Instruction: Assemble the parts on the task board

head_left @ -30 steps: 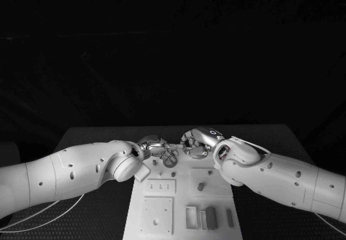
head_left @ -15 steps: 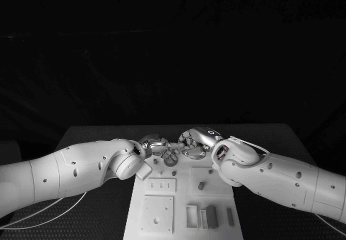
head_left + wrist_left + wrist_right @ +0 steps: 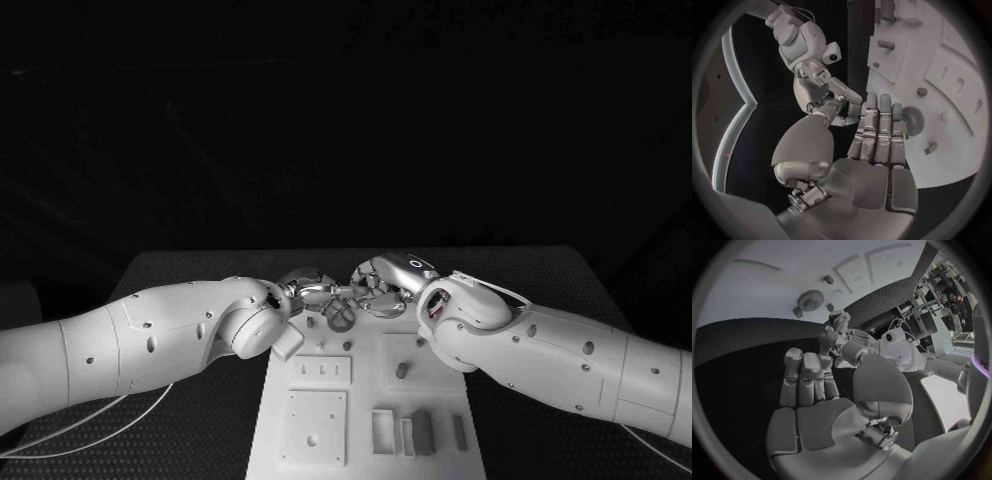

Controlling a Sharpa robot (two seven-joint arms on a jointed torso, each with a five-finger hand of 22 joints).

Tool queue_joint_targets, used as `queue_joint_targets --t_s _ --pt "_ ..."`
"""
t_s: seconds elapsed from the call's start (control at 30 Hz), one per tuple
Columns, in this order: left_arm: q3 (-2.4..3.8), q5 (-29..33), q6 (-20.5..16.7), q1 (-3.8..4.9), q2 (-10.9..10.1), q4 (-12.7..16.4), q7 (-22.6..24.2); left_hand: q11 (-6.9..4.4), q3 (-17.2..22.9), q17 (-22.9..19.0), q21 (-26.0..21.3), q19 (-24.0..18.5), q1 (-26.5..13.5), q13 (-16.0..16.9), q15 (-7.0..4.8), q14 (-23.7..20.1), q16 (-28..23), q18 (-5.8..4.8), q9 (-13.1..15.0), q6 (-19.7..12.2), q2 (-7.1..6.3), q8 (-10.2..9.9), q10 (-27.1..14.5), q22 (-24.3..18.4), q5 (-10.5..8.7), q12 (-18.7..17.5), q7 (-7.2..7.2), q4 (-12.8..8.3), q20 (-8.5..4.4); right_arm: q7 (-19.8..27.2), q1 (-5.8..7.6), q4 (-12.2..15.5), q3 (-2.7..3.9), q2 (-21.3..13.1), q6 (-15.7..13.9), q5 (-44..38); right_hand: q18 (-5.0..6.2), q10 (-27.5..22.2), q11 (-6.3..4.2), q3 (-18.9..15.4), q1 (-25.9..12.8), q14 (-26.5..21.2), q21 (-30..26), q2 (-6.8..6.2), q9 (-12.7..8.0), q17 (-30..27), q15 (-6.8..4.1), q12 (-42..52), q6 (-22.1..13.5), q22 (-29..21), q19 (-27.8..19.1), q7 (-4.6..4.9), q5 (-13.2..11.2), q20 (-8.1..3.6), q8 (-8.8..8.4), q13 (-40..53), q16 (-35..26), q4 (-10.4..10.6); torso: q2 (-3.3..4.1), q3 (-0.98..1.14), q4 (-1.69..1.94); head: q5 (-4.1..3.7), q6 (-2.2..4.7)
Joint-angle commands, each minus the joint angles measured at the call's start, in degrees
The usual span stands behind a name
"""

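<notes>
Both hands meet at the far end of the task board (image 3: 368, 400), the left hand (image 3: 307, 291) and right hand (image 3: 387, 286) fingertip to fingertip just above a round gear-like part (image 3: 340, 320) lying there; whether either pinches anything I cannot tell, though in the wrist views the left hand's fingers lie straight and pressed together, the right hand's bent and with gaps between them. My worry is a clash, since the fingers crowd the same spot. Other parts (image 3: 415, 433) stand in slots at the board's near end, so a swinging forearm could knock them.
</notes>
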Motion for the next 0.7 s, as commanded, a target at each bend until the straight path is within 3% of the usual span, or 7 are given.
queue_joint_targets --t_s 0.03,0.27,0.5,0.7 --pt "0.07 0.8 0.5 0.07 0.3 0.0 0.4 0.12 -0.5 0.0 0.4 -0.3 0.5 0.1 0.08 -0.5 0.4 0.32 -0.1 -0.4 0.6 -0.3 -0.2 1.1 -0.34 -0.4 -0.02 0.0 -0.19 0.4 -0.1 0.2 0.0 0.4 0.8 -0.4 0.69 0.6 -0.03 0.3 -0.1 0.2 0.1 -0.39 2.9 -0.1 -0.21 -0.3 8.6 -0.1 0.2 2.42 -0.2 -0.08 0.95 0.1 -0.1 0.0 0.01 0.01 0.01 -0.02 -0.07" --pt "0.07 1.1 0.4 0.07 0.4 -0.1 0.5 0.06 -0.9 0.0 0.4 -0.4 1.3 0.3 0.07 -0.5 0.5 0.3 -0.1 -0.3 1.64 -0.2 -0.2 1.1 -0.33 -0.4 -0.06 -0.3 -0.2 0.4 -0.13 0.5 -0.02 0.6 1.1 -0.2 0.69 0.6 -0.03 0.4 -0.1 0.2 0.1 -0.4 2.9 -0.1 -0.2 -0.3 8.6 -0.1 0.2 2.42 -0.2 -0.08 0.94 0.1 -0.1 0.0 -0.02 -0.07 0.02 -0.01 -0.24" --pt "0.07 1.3 0.3 0.07 0.3 -0.2 0.7 0.03 -1.1 0.0 0.5 -0.4 1.6 0.3 0.07 -0.5 0.6 0.3 -0.1 -0.2 2.24 -0.2 -0.2 1.1 -0.32 -0.4 -0.09 -0.4 -0.2 0.5 -0.3 0.5 -0.05 0.7 1.4 -0.1 0.69 0.6 -0.03 0.4 -0.1 0.2 0.1 -0.4 2.9 -0.1 -0.2 -0.3 8.6 -0.1 0.2 2.42 -0.2 -0.09 0.93 0.1 -0.1 0.0 -0.03 0.0 -0.01 0.02 -0.26" --pt "0.06 1.5 1.1 0.07 0.2 -0.2 0.9 -0.16 -1.2 -0.2 0.5 -0.6 4.5 0.6 0.04 -0.6 0.7 0.18 -0.1 0.3 5.68 0.0 -0.1 1.0 -0.07 -0.5 -0.34 -3.0 -0.21 0.5 -0.32 -0.1 -0.05 0.8 1.5 -0.1 0.69 0.6 -0.03 0.5 -0.1 0.2 0.1 -0.4 3.0 -0.1 -0.2 -0.3 8.6 -0.1 0.2 2.42 -0.2 -0.09 0.92 0.1 -0.1 0.0 -0.04 -0.01 0.02 0.0 -0.27"
